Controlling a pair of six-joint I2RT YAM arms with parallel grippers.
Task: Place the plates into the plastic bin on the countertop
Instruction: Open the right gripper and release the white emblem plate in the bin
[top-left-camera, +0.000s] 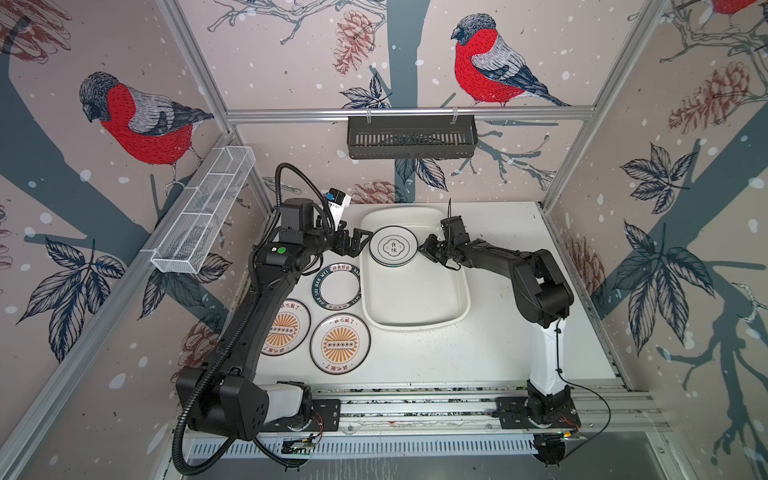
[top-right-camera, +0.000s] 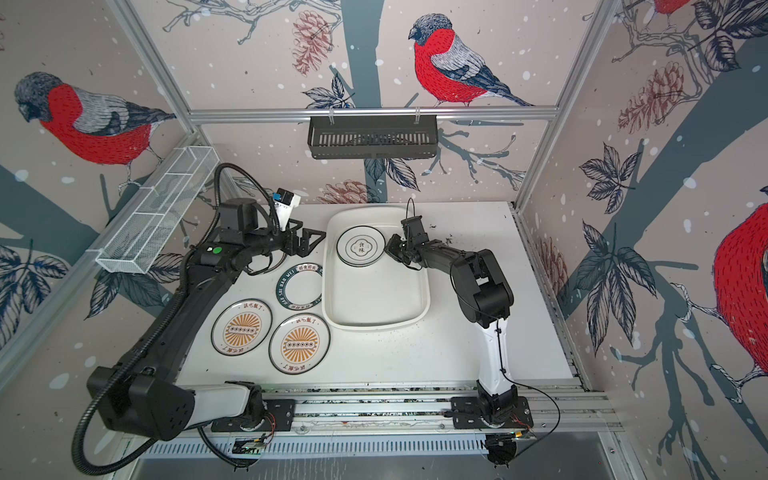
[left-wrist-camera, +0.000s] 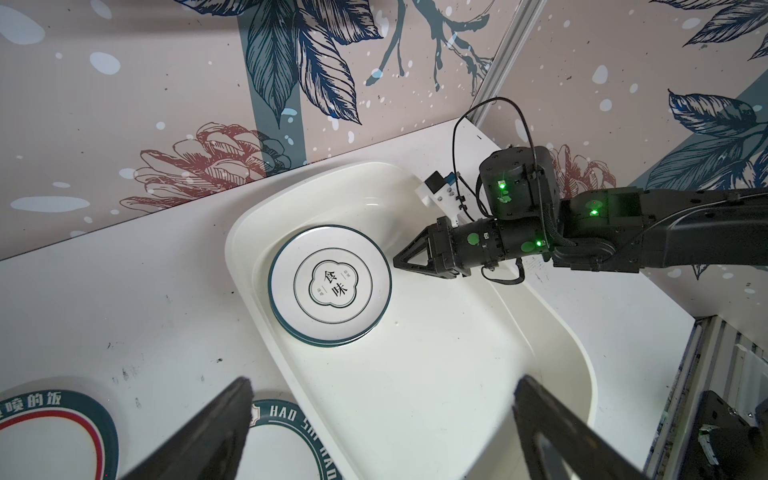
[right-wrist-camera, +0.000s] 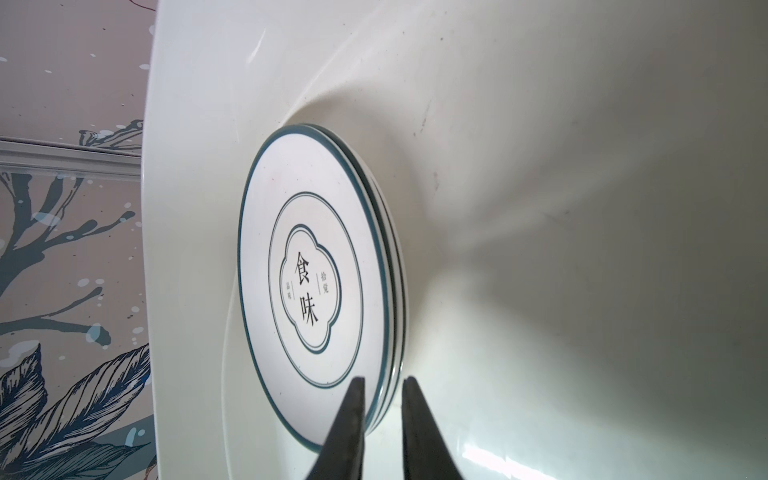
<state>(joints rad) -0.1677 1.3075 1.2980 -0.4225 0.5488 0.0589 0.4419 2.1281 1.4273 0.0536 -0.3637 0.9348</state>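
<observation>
In both top views the plastic bin (top-left-camera: 415, 307) (top-right-camera: 374, 307) holds a short stack of plates topped by the black-emblem plate (top-left-camera: 392, 246) (top-right-camera: 360, 246) (right-wrist-camera: 316, 282). My right gripper (top-left-camera: 422, 249) (right-wrist-camera: 383, 380) is at that stack's rim, jaws a slim gap apart with the rim in line between them. I cannot tell whether it pinches. My left gripper (top-left-camera: 359, 243) (left-wrist-camera: 384, 380) hangs wide open and empty over the bin's left edge. On the countertop (top-left-camera: 498, 332) lie a lettered-rim plate (top-left-camera: 336, 291) and two sunburst plates (top-left-camera: 340, 344) (top-left-camera: 286, 328).
A red-ringed plate (left-wrist-camera: 50, 436) lies beside the lettered one, under the left arm. A black slotted basket (top-left-camera: 411, 137) hangs on the back wall. A white wire-mesh basket (top-left-camera: 203, 216) runs along the left wall. Aluminium rails (top-left-camera: 415, 405) line the front edge.
</observation>
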